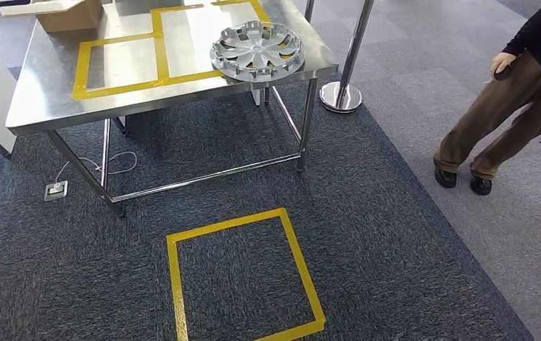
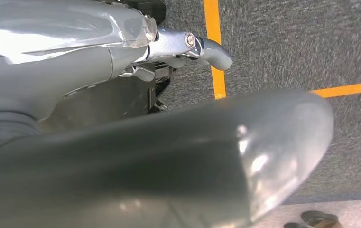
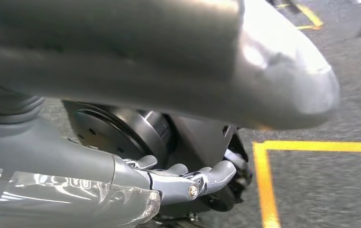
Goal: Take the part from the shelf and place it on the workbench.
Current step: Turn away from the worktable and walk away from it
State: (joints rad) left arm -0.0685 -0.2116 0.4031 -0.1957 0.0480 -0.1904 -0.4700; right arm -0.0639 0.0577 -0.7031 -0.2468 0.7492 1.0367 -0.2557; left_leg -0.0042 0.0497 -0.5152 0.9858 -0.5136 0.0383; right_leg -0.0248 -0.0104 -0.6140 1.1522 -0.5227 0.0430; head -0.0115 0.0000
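Note:
The part, a silver wheel cover (image 1: pixel 256 50), lies flat on the steel workbench (image 1: pixel 47 106), near its right front corner and across a yellow taped outline. My left hand (image 2: pixel 74 61) hangs over the carpet. Its fingers (image 2: pixel 211 50) are loosely extended and hold nothing. My right hand (image 3: pixel 74 166) hangs the same way, fingers (image 3: pixel 207 178) apart and empty, with yellow floor tape beyond them.
A person in brown trousers (image 1: pixel 509 106) stands at the right on the lighter floor. A chrome post base (image 1: pixel 340 96) sits by the bench's right leg. A cardboard box (image 1: pixel 68 13) is on the bench's far left. A yellow taped square (image 1: pixel 242 277) marks the carpet, and a floor socket (image 1: pixel 55 190) lies to the left of the bench.

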